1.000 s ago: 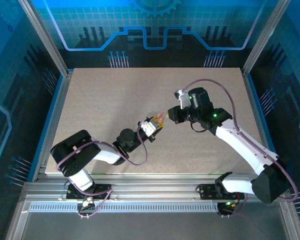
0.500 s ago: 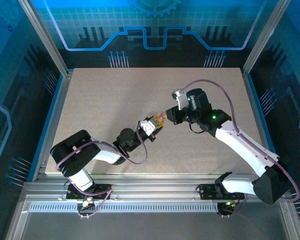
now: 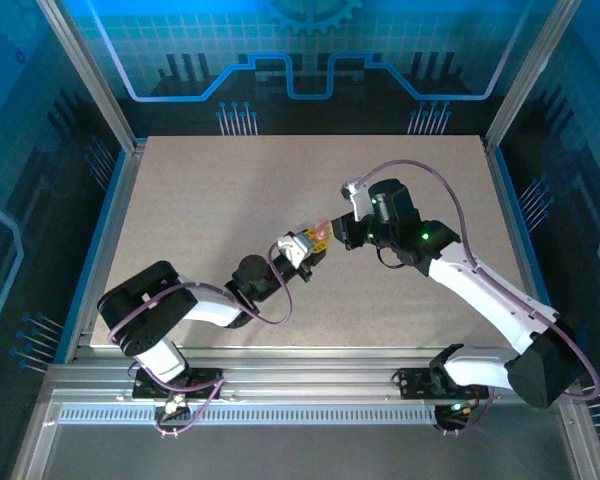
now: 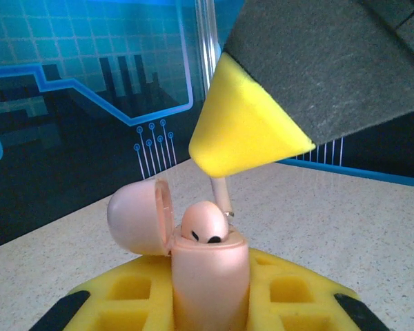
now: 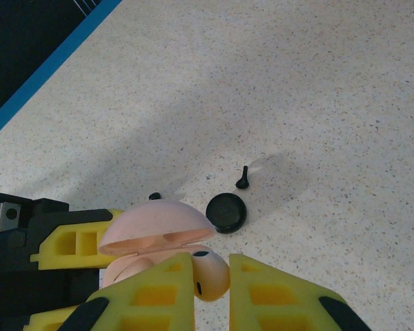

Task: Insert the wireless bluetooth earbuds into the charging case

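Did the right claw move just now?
Yes. The right claw slid a little away from the right edge of the table, toward the pink case.

The speckled beige table bears a round black case with a black earbud just beside.

A speckled beige tabletop has a blue strip running along its edge. Behind it stand blue panels printed with circuit lines, set between aluminium posts.

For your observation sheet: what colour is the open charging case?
The charging case is pale pink, clearest in the left wrist view.
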You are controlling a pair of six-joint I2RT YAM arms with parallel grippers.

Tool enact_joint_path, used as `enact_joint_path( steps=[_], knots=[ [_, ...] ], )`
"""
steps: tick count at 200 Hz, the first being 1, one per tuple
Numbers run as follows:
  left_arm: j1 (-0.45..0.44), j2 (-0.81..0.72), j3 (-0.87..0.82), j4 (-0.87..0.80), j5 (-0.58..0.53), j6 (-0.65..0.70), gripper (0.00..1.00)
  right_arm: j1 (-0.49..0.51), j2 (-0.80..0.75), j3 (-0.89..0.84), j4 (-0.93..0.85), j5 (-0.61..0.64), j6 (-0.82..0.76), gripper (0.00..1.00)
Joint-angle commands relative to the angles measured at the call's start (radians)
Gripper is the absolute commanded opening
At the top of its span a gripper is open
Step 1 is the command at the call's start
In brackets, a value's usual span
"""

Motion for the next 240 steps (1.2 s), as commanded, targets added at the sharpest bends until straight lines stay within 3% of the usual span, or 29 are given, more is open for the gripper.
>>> enact_joint_path(
  steps=[1,135,240],
  knots=[
    [-0.001,-0.031,0.022,0.035,0.014,-0.035,0.17,0.022,-0.007,-0.008,0.04,0.007,-0.016,0.15],
    [0.0,-0.048,0.027,0.035,-0.012,-0.063,0.18,0.075,-0.016,0.006,-0.012,0.05,-0.087,0.15],
    [0.002,-0.048,0.026,0.035,-0.005,-0.049,0.18,0.075,-0.024,-0.021,0.029,-0.039,-0.076,0.18]
  ],
)
